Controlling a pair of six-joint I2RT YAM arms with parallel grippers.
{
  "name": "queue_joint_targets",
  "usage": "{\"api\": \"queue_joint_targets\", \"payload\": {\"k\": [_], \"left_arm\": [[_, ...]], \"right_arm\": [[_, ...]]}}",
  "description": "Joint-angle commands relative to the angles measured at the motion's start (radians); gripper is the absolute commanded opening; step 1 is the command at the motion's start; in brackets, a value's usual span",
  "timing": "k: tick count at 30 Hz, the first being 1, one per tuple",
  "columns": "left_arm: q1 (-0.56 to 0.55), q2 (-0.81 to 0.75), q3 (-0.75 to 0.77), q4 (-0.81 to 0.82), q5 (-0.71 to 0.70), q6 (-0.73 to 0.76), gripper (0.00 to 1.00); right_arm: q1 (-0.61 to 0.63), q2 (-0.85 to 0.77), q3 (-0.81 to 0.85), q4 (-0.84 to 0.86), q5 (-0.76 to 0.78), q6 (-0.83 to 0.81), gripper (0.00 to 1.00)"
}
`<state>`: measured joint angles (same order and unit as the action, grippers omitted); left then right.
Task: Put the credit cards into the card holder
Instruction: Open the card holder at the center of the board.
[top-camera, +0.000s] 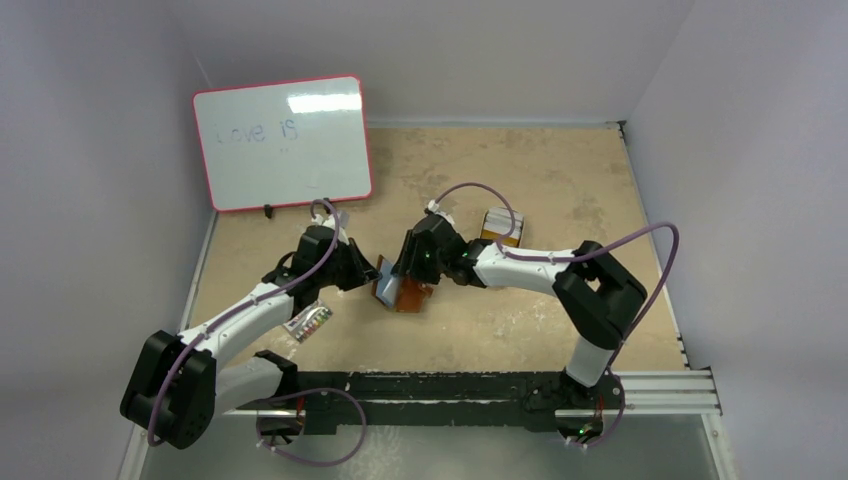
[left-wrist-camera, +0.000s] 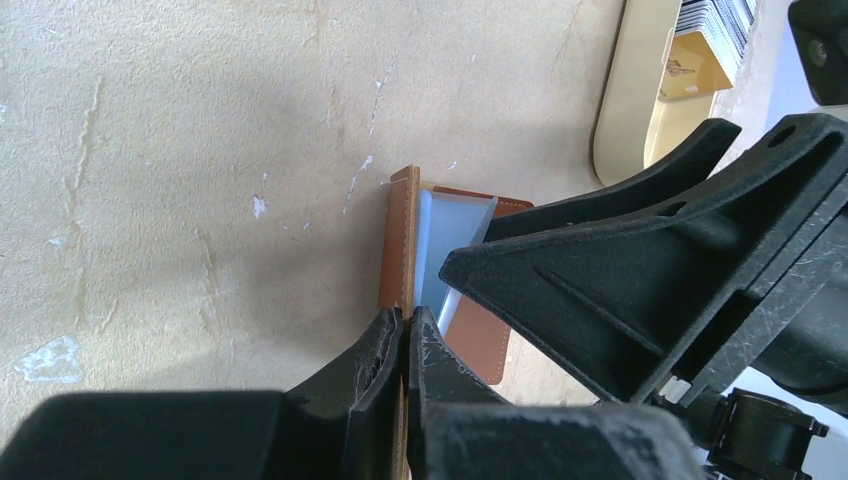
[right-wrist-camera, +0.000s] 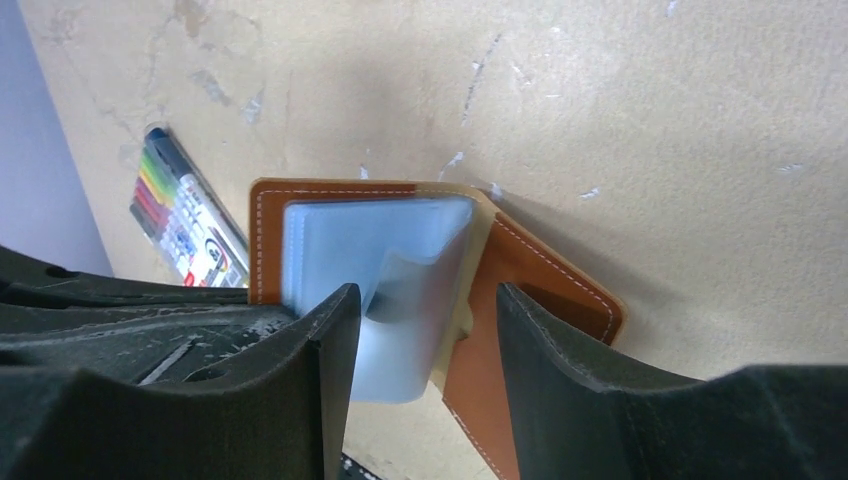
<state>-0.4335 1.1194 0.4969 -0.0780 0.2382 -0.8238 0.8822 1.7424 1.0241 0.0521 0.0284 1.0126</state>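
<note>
Seeing little of the stacked pale credit cards (left-wrist-camera: 715, 20), cropped at the frame edge in a tan tin (left-wrist-camera: 625, 90). Brown stitched leather card holder (right-wrist-camera: 540, 290) sits open on the sandy table (top-camera: 520, 180); my left gripper (left-wrist-camera: 407, 325) pinches its cover, and my right gripper (right-wrist-camera: 425, 300) is spread around blurry clear sleeves (right-wrist-camera: 370, 240).

The whiteboard (top-camera: 283, 143) carries faint handwriting, roughly "love is". The print on the marker pack (right-wrist-camera: 185, 222) is too small to read.

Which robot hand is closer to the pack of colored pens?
Left. The left hand pinches the card holder at its edge on the side toward the pens. The right hand, open, reaches in from the card holder's far side.
</note>
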Motion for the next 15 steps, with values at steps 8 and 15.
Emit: {"api": "queue_joint_targets", "payload": {"k": [8,15], "left_arm": [[-0.003,-0.020,0.007,0.003,-0.027,0.006,0.00],[-0.003,-0.020,0.001,0.015,-0.019,-0.002,0.00]], "right_arm": [[0.003,-0.034,-0.117,-0.050,0.100,-0.096,0.48],[0.003,-0.043,-0.176,-0.045,0.078,-0.138,0.47]]}}
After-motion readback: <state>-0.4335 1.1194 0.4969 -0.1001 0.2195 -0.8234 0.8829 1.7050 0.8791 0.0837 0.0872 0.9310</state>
